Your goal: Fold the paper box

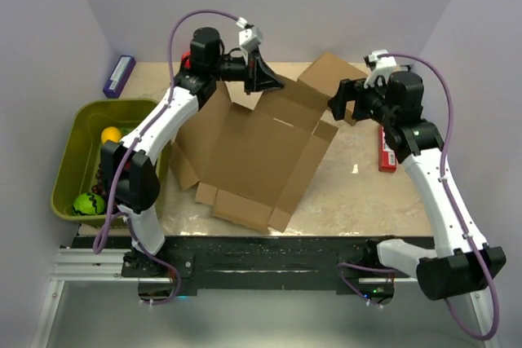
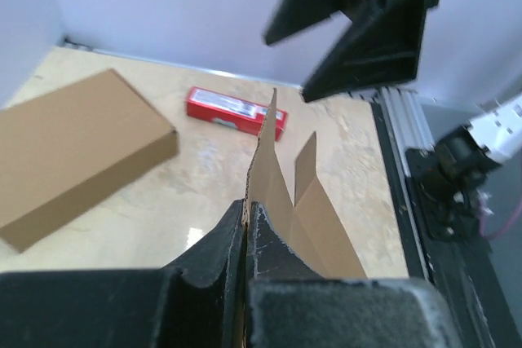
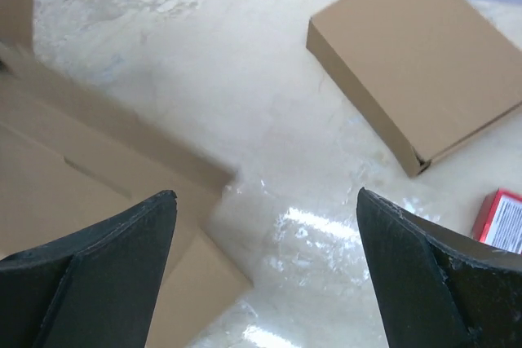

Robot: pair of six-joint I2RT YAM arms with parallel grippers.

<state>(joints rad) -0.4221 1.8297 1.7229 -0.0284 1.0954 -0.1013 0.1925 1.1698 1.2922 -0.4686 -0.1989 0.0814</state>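
We see the paper box (image 1: 253,152) mostly flat, one edge apparently lifted in the closed left gripper (image 2: 246,213), the right gripper (image 3: 265,195) open and empty; walls not yet formed.

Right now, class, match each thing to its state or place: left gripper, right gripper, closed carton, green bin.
Things:
1 left gripper
2 right gripper
3 closed carton
4 green bin

States or places:
A open above the table
B at the table's left end
C shut on the paper box edge
D lying flat at the table's far side

Pairs: 1-C, 2-A, 3-D, 4-B
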